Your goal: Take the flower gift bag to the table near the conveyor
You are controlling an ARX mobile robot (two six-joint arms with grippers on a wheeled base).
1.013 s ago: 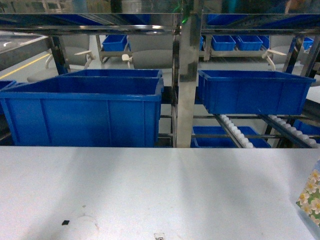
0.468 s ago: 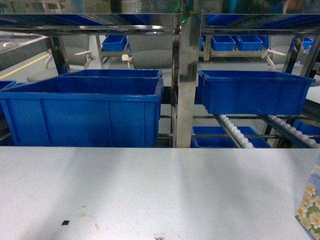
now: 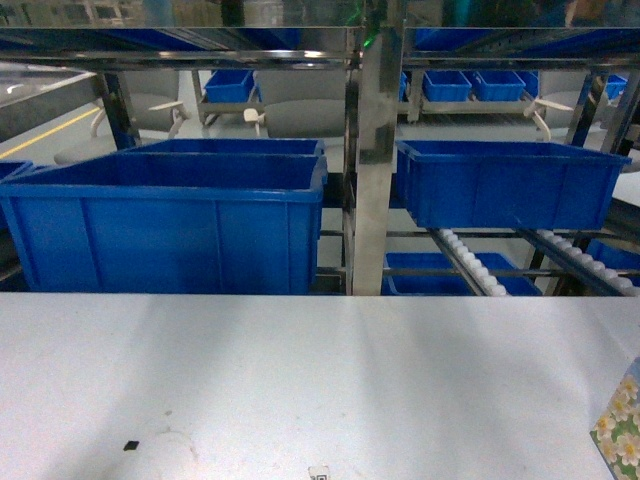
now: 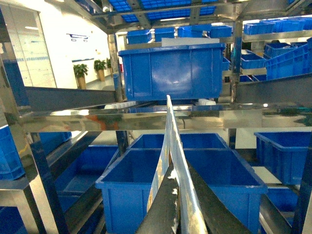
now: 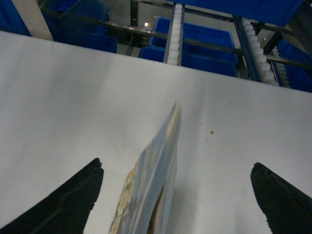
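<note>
- Paper, flower-printed gift bag (image 3: 622,421) is being seen at the right edge of the pale grey-white matte table (image 3: 300,380).
- Right gripper (image 5: 173,187) is being shown with jaws wide apart, the bag between them.
- Left gripper (image 4: 176,204) is being shown with jaws together on a thin white sheet edge (image 4: 170,141).
- White-roller steel conveyor (image 3: 475,265) is being seen beyond the table's far edge.

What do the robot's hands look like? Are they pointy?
Only the finger ends show. The right gripper has two matte black fingers, broad at the bottom of the picture and narrowing to blunt, rounded tips. The left gripper shows dark, nearly black, flat, tapering fingers. No cables, markings or arm parts are in view.
</note>
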